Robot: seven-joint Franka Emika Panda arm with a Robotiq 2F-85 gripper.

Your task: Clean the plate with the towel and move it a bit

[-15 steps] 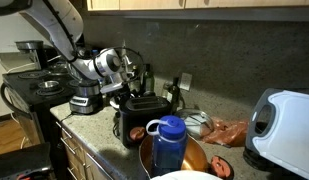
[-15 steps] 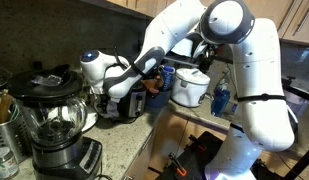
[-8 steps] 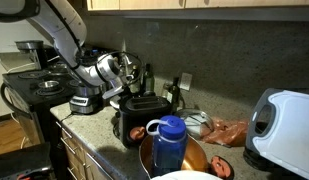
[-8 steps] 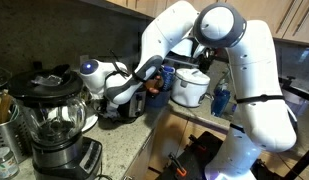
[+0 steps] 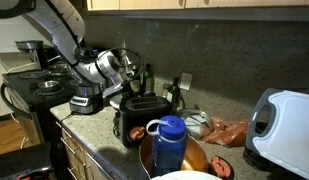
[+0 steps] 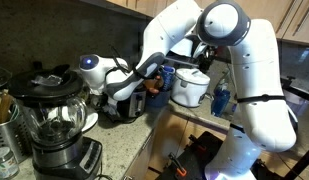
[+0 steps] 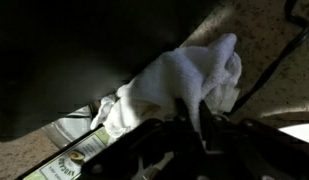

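"Near the toaster (image 5: 144,115), what are the fingers (image 7: 184,112) doing?"

"They are pinched close together on the towel (image 7: 184,75). The wrist view shows the white towel bunched up right where they meet."

"Where does the towel lie?"

"It lies on the speckled desk (image 7: 269,40), next to something big and dark. Part of it spreads out to the left, over a thing with a label (image 7: 74,160). I cannot read the label."

"Can you see the towel from farther away?"

"No. In both exterior views the arm (image 6: 244,90) bends down low by the toaster. The towel is too small or hidden there."

"And the plate?"

"It is on the desk, beside the blender. In an exterior view a pale round thing (image 5: 199,122) lies on the desk past the toaster, just beside a reddish plastic bag (image 5: 232,132). It is too blurry to be sure what it is."

"What else stands on the desk?"

"A blue bottle (image 5: 170,142) stands close to the camera, with an orange bowl (image 5: 202,160) just behind it. In an exterior view a blender (image 6: 54,120) stands up front. A white cooker (image 6: 189,85) sits farther back, past the toaster."
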